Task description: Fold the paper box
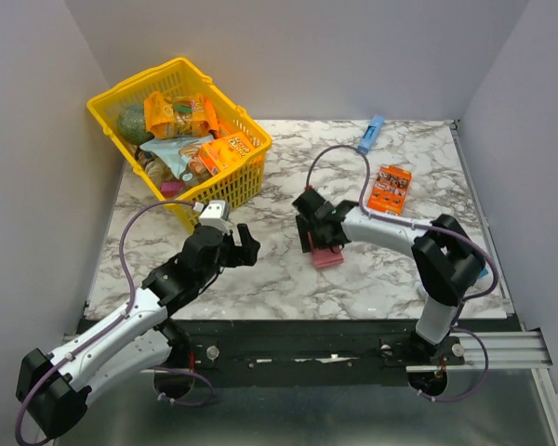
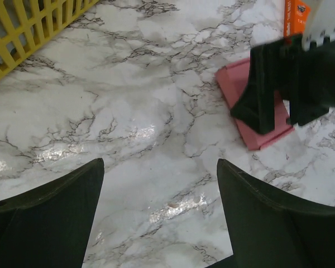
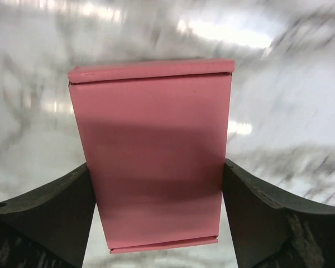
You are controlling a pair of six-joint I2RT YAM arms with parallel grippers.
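Note:
The paper box (image 1: 327, 258) is a small flat pink rectangle held just over the marble table right of centre. My right gripper (image 1: 324, 243) holds it with one finger against each long edge. In the right wrist view the box (image 3: 151, 139) fills the gap between the fingers of the right gripper (image 3: 156, 173). The left wrist view shows the box (image 2: 234, 84) held over the table in the right gripper (image 2: 268, 106). My left gripper (image 1: 242, 249) is open and empty, to the box's left and apart from it; in its own view (image 2: 159, 164) only bare marble lies between its fingers.
A yellow basket (image 1: 181, 67) full of snack packs stands at the back left; its corner shows in the left wrist view (image 2: 22, 33). An orange printed snack box (image 1: 391, 186) lies behind the right arm. A slim blue box (image 1: 370, 135) lies at the back edge.

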